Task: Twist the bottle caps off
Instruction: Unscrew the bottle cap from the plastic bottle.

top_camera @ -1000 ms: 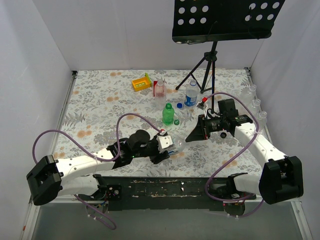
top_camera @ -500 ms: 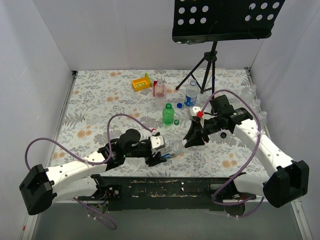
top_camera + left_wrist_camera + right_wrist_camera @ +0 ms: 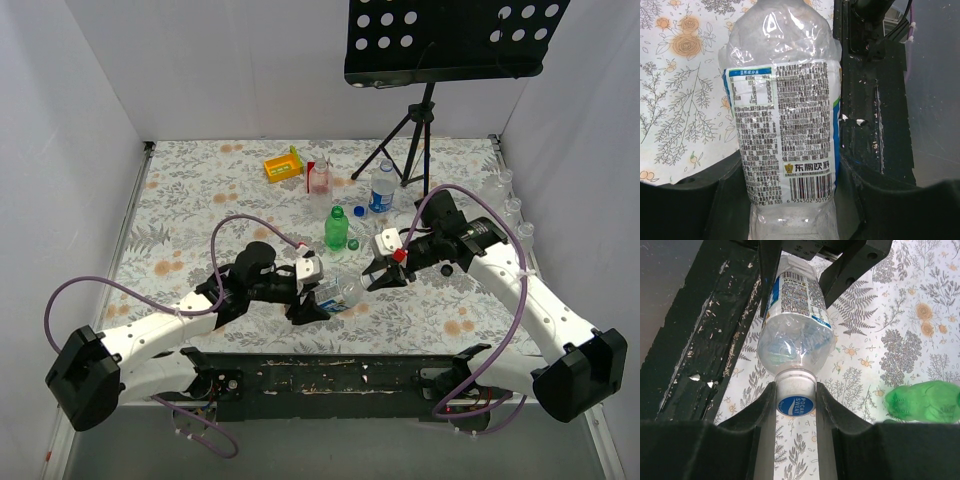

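Low in the middle of the top view, one clear bottle is held sideways, clenched around its labelled body by the left hand. Its blue-and-white cap is flanked closely by the fingers of the right hand; whether it is squeezed cannot be told. Farther up the table, three standing bottles are counted: a green bottle, a blue-labelled bottle and a pink bottle. Two loose caps are seen beside them: a green cap and a blue cap. A second ago the right hand was already close to the clenched bottle.
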{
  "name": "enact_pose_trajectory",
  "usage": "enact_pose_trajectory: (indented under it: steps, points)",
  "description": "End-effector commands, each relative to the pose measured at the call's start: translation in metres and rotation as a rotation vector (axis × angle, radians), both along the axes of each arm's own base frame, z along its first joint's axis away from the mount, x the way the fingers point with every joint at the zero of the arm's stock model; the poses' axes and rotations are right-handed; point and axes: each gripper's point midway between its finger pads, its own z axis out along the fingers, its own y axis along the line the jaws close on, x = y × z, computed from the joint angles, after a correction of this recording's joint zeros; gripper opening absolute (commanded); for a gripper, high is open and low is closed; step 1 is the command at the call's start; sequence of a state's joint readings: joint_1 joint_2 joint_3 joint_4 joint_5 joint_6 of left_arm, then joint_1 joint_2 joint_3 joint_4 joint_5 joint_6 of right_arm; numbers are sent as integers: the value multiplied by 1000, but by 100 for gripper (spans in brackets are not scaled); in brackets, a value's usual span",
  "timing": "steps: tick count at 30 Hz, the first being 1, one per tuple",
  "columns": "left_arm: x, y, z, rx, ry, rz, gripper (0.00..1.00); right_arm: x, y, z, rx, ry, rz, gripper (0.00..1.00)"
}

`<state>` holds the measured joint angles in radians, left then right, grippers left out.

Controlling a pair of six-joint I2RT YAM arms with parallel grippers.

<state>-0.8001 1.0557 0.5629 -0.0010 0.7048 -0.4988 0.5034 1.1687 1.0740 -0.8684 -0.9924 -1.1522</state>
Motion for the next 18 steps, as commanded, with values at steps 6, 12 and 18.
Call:
enact_pose_trajectory:
  steps: [6, 12, 18]
  points:
    - [-26, -1, 1, 1, 65, -132, 0, 32, -8, 11, -19, -154, -94, 1]
    - [-24, 0, 2, 1, 57, -116, 0, 35, -6, 12, -16, -142, -110, 2]
    - [-23, 2, 3, 1, 43, -97, 0, 35, -5, 11, -13, -117, -123, 5]
